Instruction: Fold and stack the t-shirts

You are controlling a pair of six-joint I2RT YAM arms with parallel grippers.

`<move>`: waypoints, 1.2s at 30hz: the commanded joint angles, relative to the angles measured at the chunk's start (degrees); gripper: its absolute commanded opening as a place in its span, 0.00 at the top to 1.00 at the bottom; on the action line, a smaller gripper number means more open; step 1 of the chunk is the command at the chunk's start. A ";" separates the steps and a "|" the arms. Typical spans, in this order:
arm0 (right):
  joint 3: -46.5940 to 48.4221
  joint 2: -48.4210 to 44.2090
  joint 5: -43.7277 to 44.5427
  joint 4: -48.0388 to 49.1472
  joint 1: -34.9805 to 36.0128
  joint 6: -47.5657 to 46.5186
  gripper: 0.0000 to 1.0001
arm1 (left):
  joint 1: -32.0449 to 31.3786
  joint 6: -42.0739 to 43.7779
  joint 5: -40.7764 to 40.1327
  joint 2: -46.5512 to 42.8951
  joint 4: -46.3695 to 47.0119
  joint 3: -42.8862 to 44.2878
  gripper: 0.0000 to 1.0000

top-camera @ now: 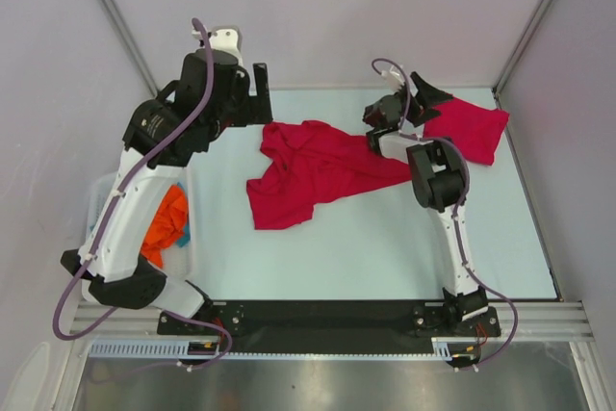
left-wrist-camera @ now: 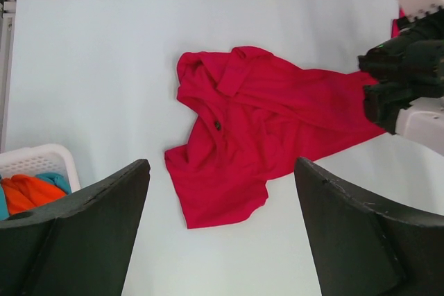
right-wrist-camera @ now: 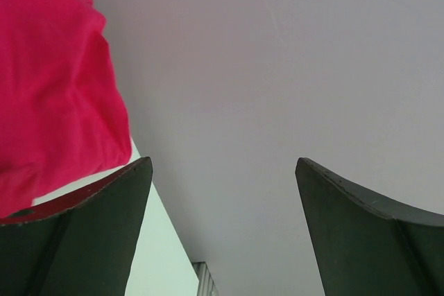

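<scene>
Two crimson shirts lie on the pale table point(top-camera: 385, 247) in the top view: a crumpled t-shirt point(top-camera: 313, 170) spread loosely near the middle, and a folded t-shirt point(top-camera: 469, 132) lying flat in the far right corner, close to the first. The left gripper point(top-camera: 261, 93) hangs high over the far left part of the table, just beyond the crumpled t-shirt's upper edge. The right gripper point(top-camera: 430, 91) sits at the far edge of the folded t-shirt, with the right arm's wrist between the two shirts. A white basket point(top-camera: 96, 201) stands at the left side, holding an orange cloth point(top-camera: 166, 223). In the left wrist view the left gripper point(left-wrist-camera: 220, 164) looks down on the crumpled t-shirt point(left-wrist-camera: 257, 116) from above; its jaws stand wide apart with nothing between them. The basket point(left-wrist-camera: 41, 157) shows at the lower left with the orange cloth point(left-wrist-camera: 26, 192) and a teal cloth point(left-wrist-camera: 57, 180) inside. In the right wrist view the right gripper point(right-wrist-camera: 222, 164) points at the pale wall point(right-wrist-camera: 277, 67); its jaws are spread and hold nothing, and the folded t-shirt point(right-wrist-camera: 48, 81) lies beside its left finger.
</scene>
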 commanded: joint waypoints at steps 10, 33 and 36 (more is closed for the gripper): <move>10.36 -14.90 15.08 10.93 5.04 -1.10 0.09 | 10.10 -2.25 22.35 0.25 13.31 -11.80 0.10; 44.01 -24.93 15.17 10.23 35.08 -2.16 0.20 | 17.07 -11.83 41.03 10.81 29.24 -27.01 0.12; 49.75 -26.51 15.17 8.83 42.55 0.03 0.23 | 17.07 -11.83 41.03 11.16 29.32 -27.19 0.12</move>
